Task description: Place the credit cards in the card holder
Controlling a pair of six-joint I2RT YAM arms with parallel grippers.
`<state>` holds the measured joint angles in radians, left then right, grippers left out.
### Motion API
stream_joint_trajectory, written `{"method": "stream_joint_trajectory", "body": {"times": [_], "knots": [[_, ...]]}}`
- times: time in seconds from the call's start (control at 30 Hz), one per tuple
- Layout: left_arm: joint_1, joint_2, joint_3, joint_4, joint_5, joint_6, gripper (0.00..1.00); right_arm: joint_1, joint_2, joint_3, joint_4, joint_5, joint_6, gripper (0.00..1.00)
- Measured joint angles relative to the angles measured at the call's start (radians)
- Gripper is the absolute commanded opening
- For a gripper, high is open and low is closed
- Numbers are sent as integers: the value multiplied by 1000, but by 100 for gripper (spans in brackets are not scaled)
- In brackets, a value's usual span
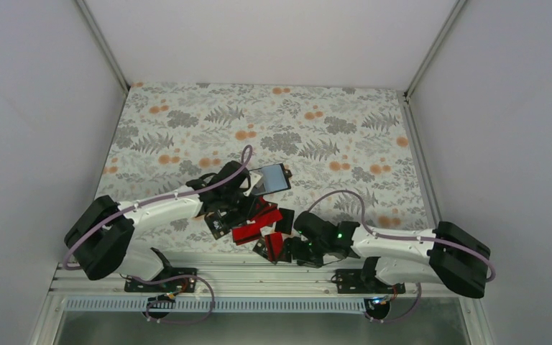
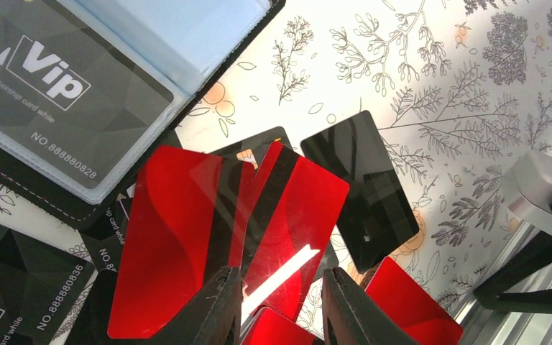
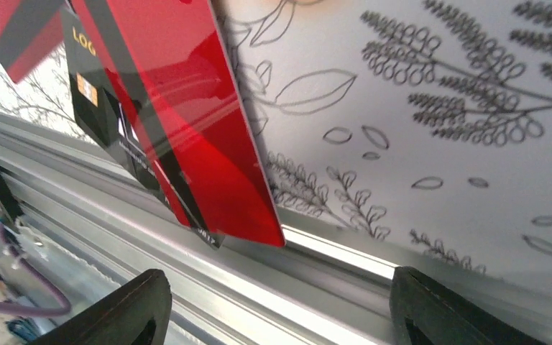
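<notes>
The left gripper points down at the floral worktop, jaws a narrow gap apart with nothing pinched. Under it, glossy red credit cards fan among matte black ones, just beside the card holder. The holder lies open, blue-grey lining up, with a black Vip card behind its clear sleeve. The right gripper, spread wide and empty, hovers over the aluminium rail.

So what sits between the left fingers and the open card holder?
Overlapping red cards, with a black card peeking out past them, lie between the left fingers and the card holder; the left wrist view shows it.
</notes>
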<state>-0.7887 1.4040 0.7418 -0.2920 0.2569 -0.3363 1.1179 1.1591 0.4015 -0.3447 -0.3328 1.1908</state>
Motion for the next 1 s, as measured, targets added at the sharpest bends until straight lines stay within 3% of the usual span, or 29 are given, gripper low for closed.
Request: {"method": "stream_joint_trajectory", "body": {"times": [0.27, 0.6, 1.0], "knots": [[-2, -22, -10, -1, 6, 0, 29, -55, -11, -118, 236, -53, 99, 69], [-2, -21, -10, -2, 6, 0, 29, -81, 114, -142, 472, -174, 102, 60], [-2, -21, -10, -17, -2, 0, 29, -125, 162, -222, 665, -243, 93, 35]]}}
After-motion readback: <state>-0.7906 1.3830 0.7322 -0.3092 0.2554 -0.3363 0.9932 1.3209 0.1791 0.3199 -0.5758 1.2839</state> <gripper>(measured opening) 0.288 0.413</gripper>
